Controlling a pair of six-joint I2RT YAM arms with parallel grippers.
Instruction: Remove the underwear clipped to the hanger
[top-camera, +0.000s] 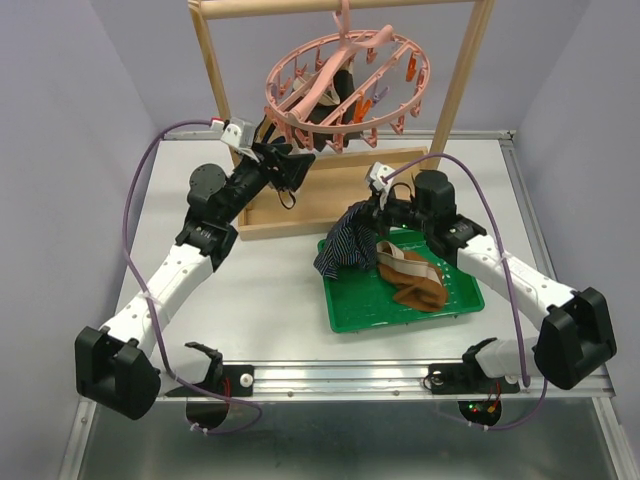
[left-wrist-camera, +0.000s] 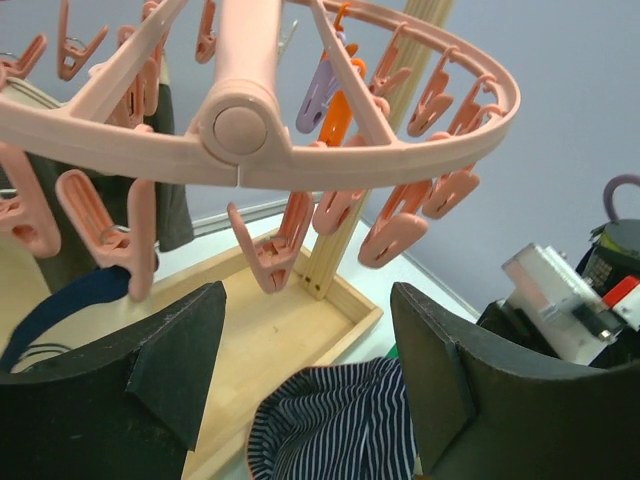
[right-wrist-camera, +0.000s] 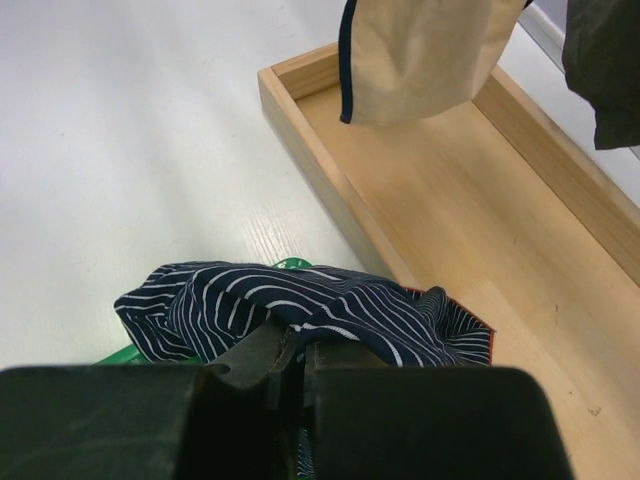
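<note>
**Over the tray's far-left corner, navy briefs in the right gripper**

Above the green tray (top-camera: 400, 315), the right gripper (top-camera: 362, 218) is closed tight on the navy briefs (top-camera: 340, 250). In the wrist view its jaws meet with a fold of the striped cloth pinched between them. The rest of the cloth sags onto the tray's far-left corner and spills a little over the rim onto the table (top-camera: 260, 290). Brown briefs (top-camera: 410, 275) with a beige waistband lie crumpled in the tray, just beside the navy pair.

Up at the wooden frame (top-camera: 215, 60), the hanger (top-camera: 345, 70) hangs tilted from the top bar. Dark briefs (top-camera: 335, 105) are clipped under the ring. The right wrist view also shows beige briefs (right-wrist-camera: 420, 50) with a navy edge hanging over the frame's base, next to the dark pair.

The left gripper (top-camera: 285, 165) sits just below the ring's near-left side, jaws spread wide and holding nothing. Pink clips (left-wrist-camera: 395, 235) dangle above it.
</note>
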